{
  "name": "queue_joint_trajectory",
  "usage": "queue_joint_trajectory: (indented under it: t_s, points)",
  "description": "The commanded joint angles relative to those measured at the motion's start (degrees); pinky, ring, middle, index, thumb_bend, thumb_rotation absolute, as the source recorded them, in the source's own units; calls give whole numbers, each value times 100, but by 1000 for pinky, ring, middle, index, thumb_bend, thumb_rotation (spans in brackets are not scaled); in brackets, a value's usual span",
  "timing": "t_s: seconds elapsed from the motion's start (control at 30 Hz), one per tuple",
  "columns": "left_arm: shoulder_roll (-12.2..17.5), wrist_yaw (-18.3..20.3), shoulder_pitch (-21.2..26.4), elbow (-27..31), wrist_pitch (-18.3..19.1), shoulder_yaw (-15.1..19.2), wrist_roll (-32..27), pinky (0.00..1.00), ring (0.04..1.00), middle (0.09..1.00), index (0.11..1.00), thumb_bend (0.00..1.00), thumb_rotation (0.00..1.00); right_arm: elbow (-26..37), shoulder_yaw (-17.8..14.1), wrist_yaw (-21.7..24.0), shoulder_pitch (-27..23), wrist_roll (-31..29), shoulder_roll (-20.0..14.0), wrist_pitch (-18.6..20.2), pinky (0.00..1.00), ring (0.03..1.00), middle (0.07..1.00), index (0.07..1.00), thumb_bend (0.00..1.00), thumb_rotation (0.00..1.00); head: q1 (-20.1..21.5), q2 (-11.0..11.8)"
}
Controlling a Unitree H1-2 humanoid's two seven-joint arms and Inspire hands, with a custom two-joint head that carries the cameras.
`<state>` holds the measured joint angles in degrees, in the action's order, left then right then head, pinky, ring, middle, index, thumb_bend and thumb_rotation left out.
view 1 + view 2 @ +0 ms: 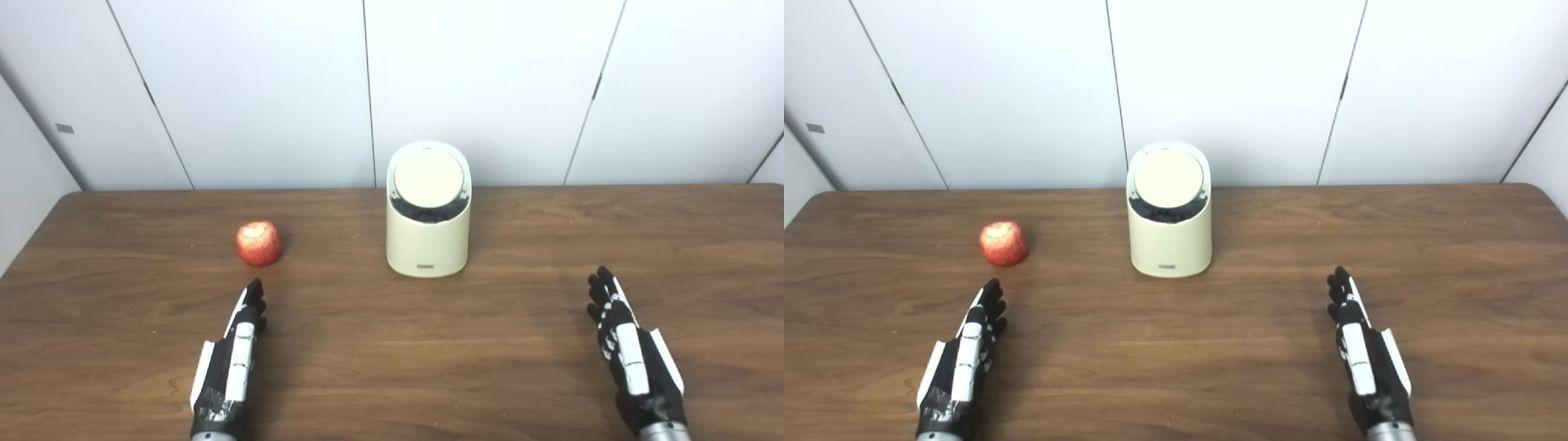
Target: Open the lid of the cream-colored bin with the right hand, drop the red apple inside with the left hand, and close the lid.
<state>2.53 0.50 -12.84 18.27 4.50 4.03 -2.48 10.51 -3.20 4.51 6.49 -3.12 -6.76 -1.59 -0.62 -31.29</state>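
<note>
Wooden table, round red apple, cream-colored bin, circular lid shut

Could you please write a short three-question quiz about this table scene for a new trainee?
1. True or false: the red apple already lies inside the cream-colored bin.
2. Which hand is nearer to the apple: A) left hand B) right hand?
3. Fill in: the bin's round lid is ____ (open/closed).

Key: 1. False, it sits on the table beside the bin. 2. A. 3. closed.
</note>
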Motion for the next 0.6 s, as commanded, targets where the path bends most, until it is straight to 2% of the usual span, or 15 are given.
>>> queue_joint_trajectory:
  t_s: [0.0,0.57]
  points:
    - [-2,12,-237,116,-160,-3,-8,1000,1000,1000,1000,457,986,168,3,-31,-116,28,8,-92,1000,1000,982,1000,495,1000,-1,-4]
    - [2,14,-225,110,-169,-22,33,1000,1000,1000,1000,467,983,243,2,-16,-98,10,-11,7,1000,1000,980,1000,503,1000,25,-24]
